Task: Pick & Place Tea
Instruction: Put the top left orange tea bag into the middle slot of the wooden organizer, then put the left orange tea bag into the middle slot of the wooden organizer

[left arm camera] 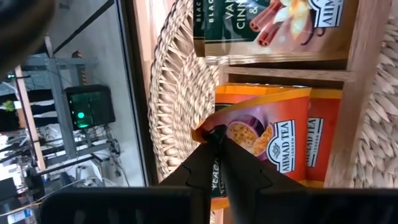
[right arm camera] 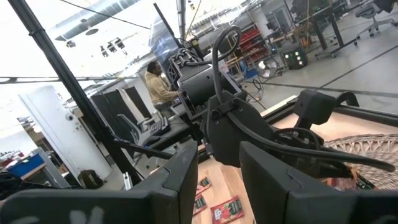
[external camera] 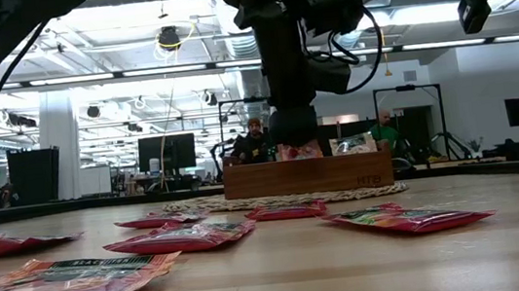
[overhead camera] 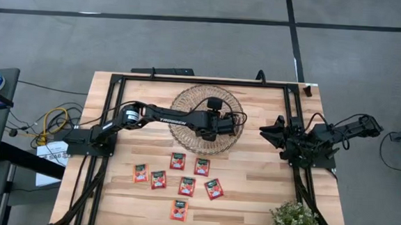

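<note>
A brown wooden tray stands on a round woven mat at the table's far middle. Tea sachets stand upright in its compartments. My left gripper reaches over the tray from the table's left and is shut on an orange tea sachet in the middle compartment. Several red-orange sachets lie flat on the table nearer the front edge. My right gripper waits open at the table's right side, with nothing between its fingers. My left gripper pinches the orange sachet at its top edge, near one corner, between its two fingertips. The fingers slant down from the table's left side. The sachet stands upright in the tray's compartment, its top poking above the tray's wall.
A second orange sachet stands behind the held one, and dark-labelled sachets fill the neighbouring compartment. A small green plant stands at the near right corner. People sit in the room beyond the table.
</note>
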You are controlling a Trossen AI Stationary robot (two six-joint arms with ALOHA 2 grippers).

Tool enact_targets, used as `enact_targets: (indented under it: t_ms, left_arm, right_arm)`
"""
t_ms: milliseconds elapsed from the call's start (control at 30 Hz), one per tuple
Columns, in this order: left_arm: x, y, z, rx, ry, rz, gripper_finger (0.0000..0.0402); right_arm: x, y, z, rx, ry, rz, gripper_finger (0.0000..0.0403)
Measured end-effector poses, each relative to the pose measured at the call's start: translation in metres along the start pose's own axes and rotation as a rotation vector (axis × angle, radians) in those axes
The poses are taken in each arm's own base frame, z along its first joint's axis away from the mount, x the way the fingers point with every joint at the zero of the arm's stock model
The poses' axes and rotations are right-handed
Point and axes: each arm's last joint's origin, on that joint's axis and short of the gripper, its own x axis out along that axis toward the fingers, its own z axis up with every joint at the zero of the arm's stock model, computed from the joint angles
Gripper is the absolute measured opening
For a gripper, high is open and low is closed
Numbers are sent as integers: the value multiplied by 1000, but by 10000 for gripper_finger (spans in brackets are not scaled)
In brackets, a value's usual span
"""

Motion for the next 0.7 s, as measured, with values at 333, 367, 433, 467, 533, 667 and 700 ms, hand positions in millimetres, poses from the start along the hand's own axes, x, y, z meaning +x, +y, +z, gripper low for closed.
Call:
enact_targets:
  t_ms: [333, 367, 433, 467, 533, 667, 700]
  left_arm:
    - [0, 1, 0, 56, 7, 24, 68]
    - [0, 1, 0, 56, 7, 23, 71]
    - [-1, 0, 0, 62, 5, 22, 76]
    - [-1, -1, 1, 72, 3, 22, 78]
    - [-2, -1, 1, 96, 4, 30, 81]
    - [-3, 0, 2, 104, 13, 78, 84]
    - [-3, 1, 2, 109, 17, 87, 85]
  right_arm:
    - [0, 0, 0, -1, 1, 0, 111]
    - [0, 0, 0, -1, 1, 0, 111]
    - [0, 0, 0, -2, 1, -1, 111]
    - [0, 0, 0, -5, 1, -1, 111]
    - [0, 0, 0, -8, 1, -2, 111]
    - [0, 0, 0, -8, 1, -2, 111]
    - [0, 0, 0, -9, 1, -2, 111]
